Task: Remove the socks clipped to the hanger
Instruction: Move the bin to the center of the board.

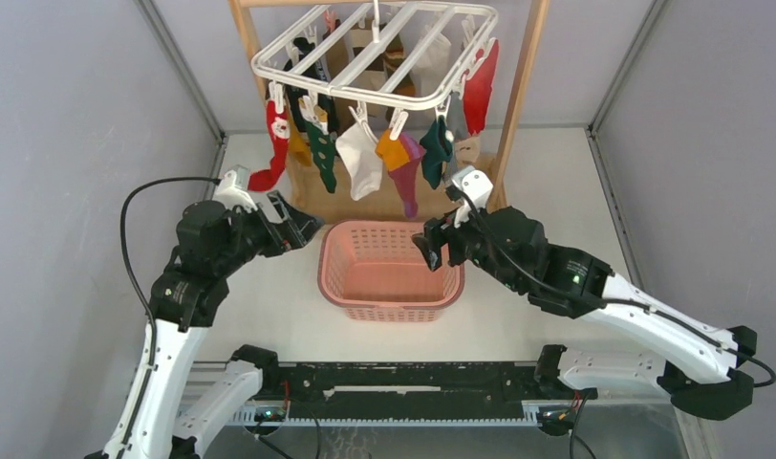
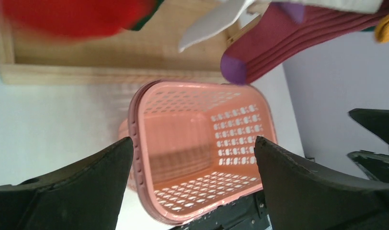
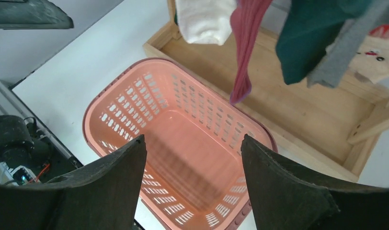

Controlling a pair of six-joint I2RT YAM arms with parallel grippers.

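Observation:
The white hanger (image 1: 375, 59) hangs at the back, with several socks clipped under it: a red sock (image 1: 274, 143), a dark green one (image 1: 322, 158), a white one (image 1: 360, 163), an orange one (image 1: 392, 153), a magenta one (image 1: 408, 177) and a teal one (image 1: 436, 148). My left gripper (image 1: 303, 228) is open and empty, left of the basket and below the red sock. My right gripper (image 1: 430, 247) is open and empty at the basket's right rim, below the teal sock. The magenta sock (image 2: 279, 43) hangs above the basket in the left wrist view, and the right wrist view also shows it (image 3: 245, 43).
An empty pink basket (image 1: 338, 277) stands on the table below the socks; it also shows in the left wrist view (image 2: 140, 158) and the right wrist view (image 3: 101, 115). A light wooden rack (image 1: 518, 105) with a flat base (image 3: 298, 120) holds the hanger. Grey walls enclose both sides.

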